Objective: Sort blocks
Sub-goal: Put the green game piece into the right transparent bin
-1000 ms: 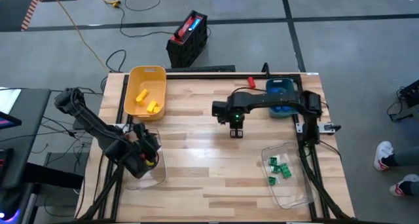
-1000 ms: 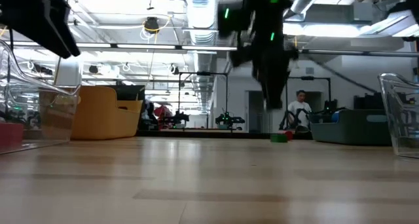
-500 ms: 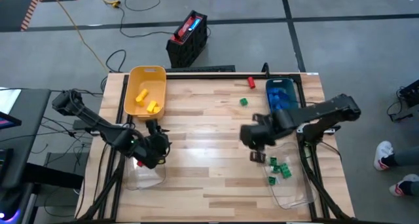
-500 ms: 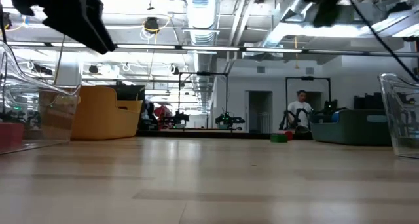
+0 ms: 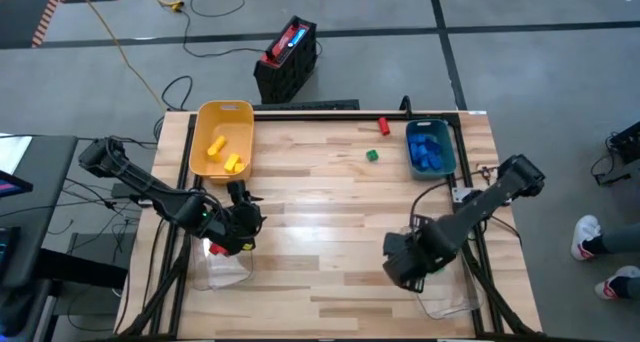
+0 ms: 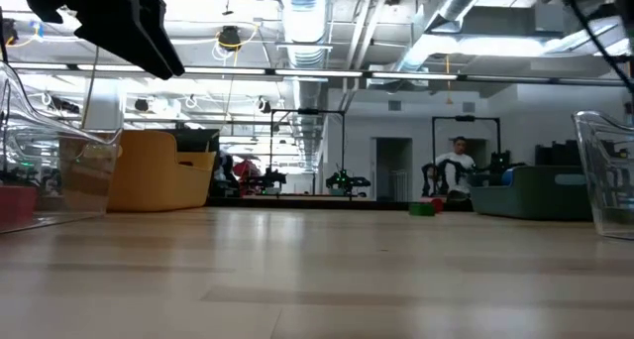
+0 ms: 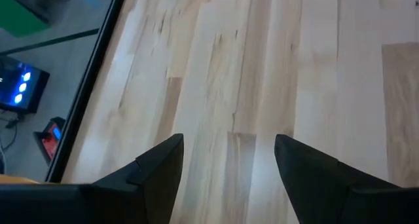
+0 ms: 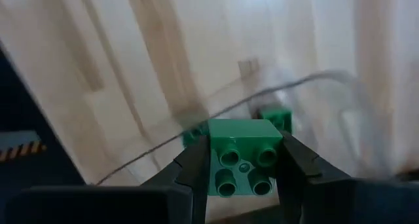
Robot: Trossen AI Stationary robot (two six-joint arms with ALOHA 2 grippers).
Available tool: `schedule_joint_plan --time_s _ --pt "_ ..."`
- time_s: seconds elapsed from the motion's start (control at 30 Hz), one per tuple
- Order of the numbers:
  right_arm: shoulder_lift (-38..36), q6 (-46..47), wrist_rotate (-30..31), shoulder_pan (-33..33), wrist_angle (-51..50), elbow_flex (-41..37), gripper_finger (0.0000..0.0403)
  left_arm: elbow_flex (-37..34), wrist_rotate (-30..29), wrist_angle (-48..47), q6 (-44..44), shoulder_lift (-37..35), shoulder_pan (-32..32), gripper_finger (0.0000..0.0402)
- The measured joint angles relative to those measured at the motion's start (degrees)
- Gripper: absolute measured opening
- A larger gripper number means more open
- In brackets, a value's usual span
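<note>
Above the clear plastic bin [image 5: 447, 304], the right gripper [image 8: 242, 168] clamps a green studded plastic brick [image 8: 243, 157]; the left gripper [image 7: 228, 160] gapes, holding nothing.

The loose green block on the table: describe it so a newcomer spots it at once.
Start at the teal bin in the table's far right corner, holding blue blocks. Just left of it, on bare wood, lies the green block. The only other loose block nearby is red and lies nearer the far edge.

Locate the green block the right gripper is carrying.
Green block sits clamped in the right gripper, at the table's front right in the high view, over the clear bin's rim.
</note>
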Motion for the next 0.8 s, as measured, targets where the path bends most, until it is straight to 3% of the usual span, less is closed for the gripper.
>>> schedule_joint_plan --time_s 0.2,0.47,0.8 --pt "-0.8 5.3 -5.7 1.6 6.9 -11.5 0.0128 0.0 3.6 0.0 -0.4 0.0 0.0 0.0236" --pt "-7.5 14.8 -6.1 3.9 22.0 -24.8 0.0132 0.0 5.8 -0.1 -1.3 0.0 0.0 0.0236" --pt "-6.2 16.4 -6.2 2.6 22.7 -30.1 0.0204 0.0 6.1 -0.1 -1.4 0.0 0.0 0.0236"
